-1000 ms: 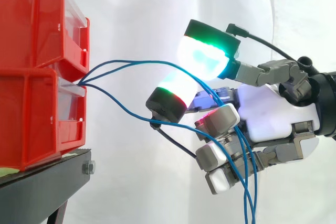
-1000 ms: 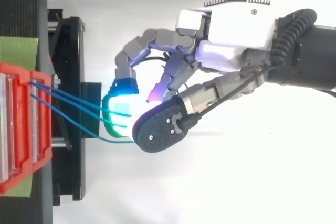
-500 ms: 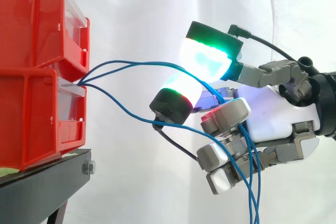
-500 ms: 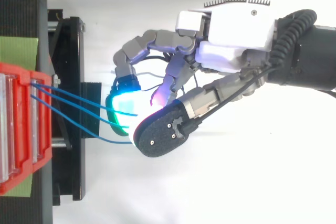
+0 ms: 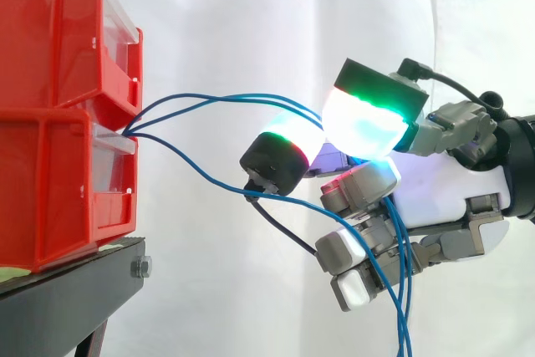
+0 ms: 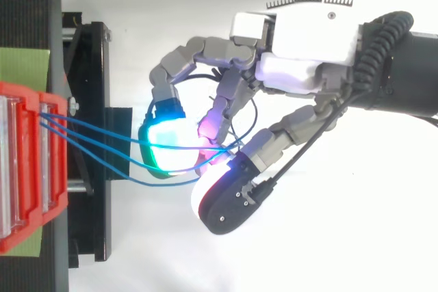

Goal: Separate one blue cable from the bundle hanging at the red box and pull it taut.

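From the side, I see the robot hand (image 5: 443, 198) with its fingers curled round the blue cables (image 5: 192, 99). The cables leave the lower red box (image 5: 58, 198) on the black stand (image 5: 75, 290), arc slackly across to the glowing pads and drop past the lower fingers. From above, the cables run from the box in between the green-lit pad (image 6: 164, 152) and the thumb. One cable loops behind the fingers.

Both views are bright and evenly lit, with soft, faint shadows. The white curtain (image 5: 251, 6) is close to blown out, and the cables (image 5: 217, 98) read dark against it. Pads (image 5: 365, 127) of the robot hand (image 6: 308, 39) glow cyan, green and magenta, glaring to white at their centres. The stand (image 5: 75, 290) stays dark.
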Robot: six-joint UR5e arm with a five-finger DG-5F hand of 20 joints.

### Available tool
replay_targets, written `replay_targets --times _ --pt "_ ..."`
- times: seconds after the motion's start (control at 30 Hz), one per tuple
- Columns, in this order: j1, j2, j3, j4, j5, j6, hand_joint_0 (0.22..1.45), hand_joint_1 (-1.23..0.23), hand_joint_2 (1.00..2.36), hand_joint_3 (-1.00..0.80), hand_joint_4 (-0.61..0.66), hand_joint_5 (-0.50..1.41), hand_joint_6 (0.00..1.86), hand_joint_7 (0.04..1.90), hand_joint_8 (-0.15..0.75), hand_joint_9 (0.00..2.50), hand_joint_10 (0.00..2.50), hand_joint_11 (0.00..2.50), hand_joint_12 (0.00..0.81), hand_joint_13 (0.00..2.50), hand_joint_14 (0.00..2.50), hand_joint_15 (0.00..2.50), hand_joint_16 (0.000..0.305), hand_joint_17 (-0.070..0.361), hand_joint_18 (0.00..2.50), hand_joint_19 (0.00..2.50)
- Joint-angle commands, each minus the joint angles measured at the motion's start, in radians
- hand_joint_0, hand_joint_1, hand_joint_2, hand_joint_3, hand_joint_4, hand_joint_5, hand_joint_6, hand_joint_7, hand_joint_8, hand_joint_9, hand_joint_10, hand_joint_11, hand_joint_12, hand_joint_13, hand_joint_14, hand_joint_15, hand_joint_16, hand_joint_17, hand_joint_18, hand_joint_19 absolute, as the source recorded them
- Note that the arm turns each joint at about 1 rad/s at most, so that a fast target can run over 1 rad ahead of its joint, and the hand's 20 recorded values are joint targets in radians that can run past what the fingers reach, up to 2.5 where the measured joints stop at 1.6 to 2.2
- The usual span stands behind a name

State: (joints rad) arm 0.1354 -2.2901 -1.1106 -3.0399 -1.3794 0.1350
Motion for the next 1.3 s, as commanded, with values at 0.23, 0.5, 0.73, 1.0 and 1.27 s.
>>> replay_targets --times 0.23,0.5,0.73,1.0,1.27 --pt "-0.003 0.0 0.0 0.0 -0.003 0.0 0.52 -0.74 1.0 -0.5 -0.15 -0.14 0.91 1.05 0.225 1.33 0.01 1.31 0.354 1.04 0.03 0.8 0.05 0.113 0.82 0.63" --pt "-0.003 0.0 0.0 0.0 -0.001 0.0 0.55 -0.7 1.0 -0.5 -0.14 -0.14 0.9 1.1 0.222 1.36 0.01 1.32 0.354 1.06 0.02 0.81 0.049 0.111 0.83 0.65" --pt "-0.003 0.0 0.0 0.0 -0.003 0.0 0.7 -0.94 1.0 -0.5 -0.15 -0.14 0.9 1.11 0.217 1.32 0.02 1.33 0.345 1.05 0.03 0.8 0.046 0.103 0.84 0.63" --pt "0.0 0.0 0.0 0.0 -0.001 0.0 0.84 -0.87 1.02 -0.17 -0.12 -0.19 0.98 1.29 0.205 1.25 0.01 1.31 0.342 1.03 0.02 0.81 0.045 0.101 0.77 0.73" --pt "0.0 0.0 0.0 0.0 -0.001 0.0 0.62 -0.88 1.0 -0.5 -0.08 -0.19 0.95 0.95 0.217 1.24 0.01 1.3 0.345 1.03 0.03 0.81 0.047 0.107 0.84 0.66"
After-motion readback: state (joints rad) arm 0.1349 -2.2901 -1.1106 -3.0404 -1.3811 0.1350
